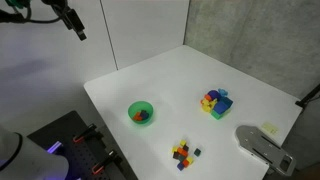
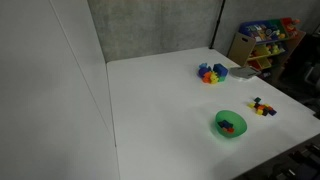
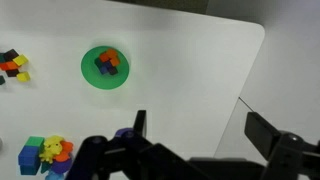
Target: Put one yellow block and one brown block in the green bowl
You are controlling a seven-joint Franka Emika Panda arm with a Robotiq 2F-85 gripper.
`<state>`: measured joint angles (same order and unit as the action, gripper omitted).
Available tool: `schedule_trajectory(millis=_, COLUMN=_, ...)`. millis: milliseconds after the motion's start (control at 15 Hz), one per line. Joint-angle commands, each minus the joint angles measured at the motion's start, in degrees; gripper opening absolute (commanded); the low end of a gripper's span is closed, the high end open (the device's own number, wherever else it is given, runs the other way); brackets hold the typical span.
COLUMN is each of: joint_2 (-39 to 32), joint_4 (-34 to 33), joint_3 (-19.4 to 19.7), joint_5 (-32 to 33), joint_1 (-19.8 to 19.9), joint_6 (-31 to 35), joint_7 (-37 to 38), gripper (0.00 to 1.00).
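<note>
The green bowl [image 1: 141, 113] sits near the table's front edge and holds a few small blocks; it also shows in an exterior view [image 2: 230, 124] and in the wrist view [image 3: 106, 66]. Inside it I see orange, red and dark blue cubes. A loose cluster of tiny cubes [image 1: 183, 153], including yellow, red and dark ones, lies near it, also seen in an exterior view [image 2: 262, 107] and the wrist view [image 3: 13, 66]. My gripper [image 3: 200, 128] is open and empty, high above the table; in an exterior view it hangs at the top left [image 1: 72, 22].
A pile of larger coloured toys [image 1: 215, 102] lies on the white table [image 1: 170, 85], also in an exterior view [image 2: 212, 72] and the wrist view [image 3: 45, 155]. A grey device [image 1: 262, 146] sits on the table near its corner. Shelves with toys [image 2: 262, 40] stand beyond.
</note>
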<state>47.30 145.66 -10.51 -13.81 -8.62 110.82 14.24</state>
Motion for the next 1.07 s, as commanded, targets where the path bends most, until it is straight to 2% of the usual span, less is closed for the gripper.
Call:
schedule_trajectory(millis=0, joint_2=0.03, joint_4=-0.19, joint_3=-0.27, joint_5=-0.24, joint_1=0.43, joint_6=-0.26, joint_7=-0.25, gripper=1.00)
schedule_trajectory(millis=400, joint_2=-1.59, joint_4=-1.22, joint_3=-0.21, joint_5=0.40, joint_1=1.36, joint_6=0.07, joint_7=0.07, gripper=1.00)
schedule_trajectory(millis=733, joint_2=-7.00, joint_4=-3.11, joint_3=1.34, joint_5=2.84, joint_1=5.37, joint_6=1.19, joint_7=-0.43, gripper=1.00)
schedule_trajectory(millis=1000, joint_2=-12.24, joint_4=-1.93, joint_3=3.91, joint_5=6.04, joint_1=8.79, joint_6=5.33, joint_7=-1.80, gripper=1.00)
